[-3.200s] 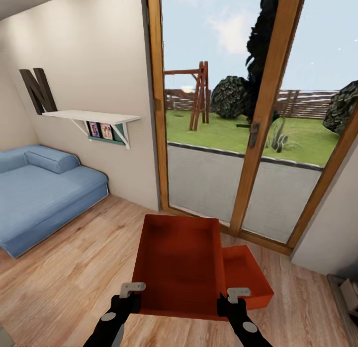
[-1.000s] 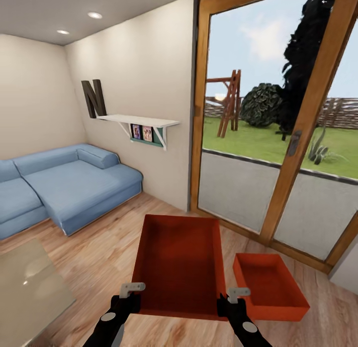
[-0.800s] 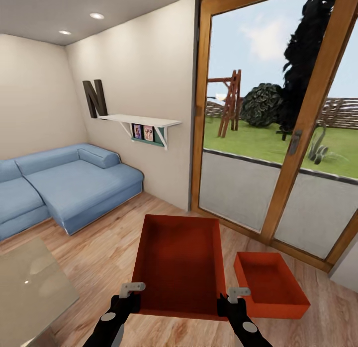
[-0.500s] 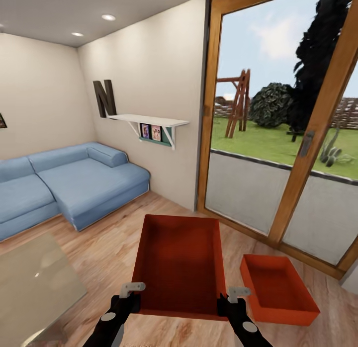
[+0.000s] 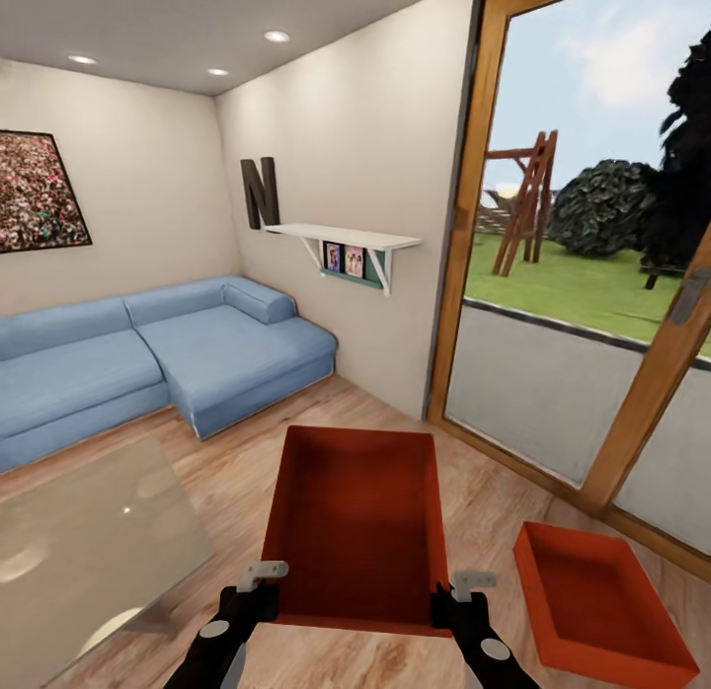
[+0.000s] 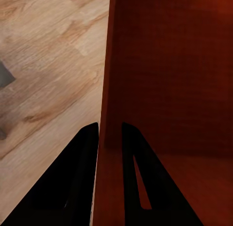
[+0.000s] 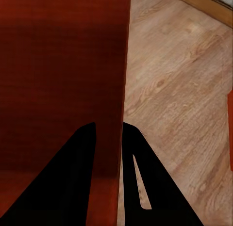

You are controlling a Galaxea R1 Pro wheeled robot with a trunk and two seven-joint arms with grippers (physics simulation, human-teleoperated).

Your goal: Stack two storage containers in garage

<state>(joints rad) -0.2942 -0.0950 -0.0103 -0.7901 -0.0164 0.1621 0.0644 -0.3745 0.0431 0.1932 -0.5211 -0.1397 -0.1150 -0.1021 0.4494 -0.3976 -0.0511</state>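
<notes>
I hold one rust-red storage container point(image 5: 355, 521) level in front of me, above the living room's wood-plank floor. My left gripper point(image 5: 262, 590) is shut on its left wall near the close corner, and my right gripper point(image 5: 459, 595) is shut on its right wall. In the left wrist view the container's wall point(image 6: 108, 90) runs between the two black fingers point(image 6: 82, 177). The right wrist view shows the same: the wall point(image 7: 124, 80) pinched between the fingers point(image 7: 136, 172). The second storage container point(image 5: 597, 605) lies on the planks at the lower right, near the glass door.
A glass coffee table point(image 5: 89, 541) stands at the lower left. A blue corner sofa point(image 5: 168, 358) lines the far wall. A white shelf point(image 5: 341, 240) with a letter N above it hangs on the wall. Wood-framed glass doors point(image 5: 592, 324) fill the right side.
The camera has swung left: sofa, shelf and door have slid right, a wall picture has come into sight. The floor container has shifted right and lower. The held container stays fixed in both grippers.
</notes>
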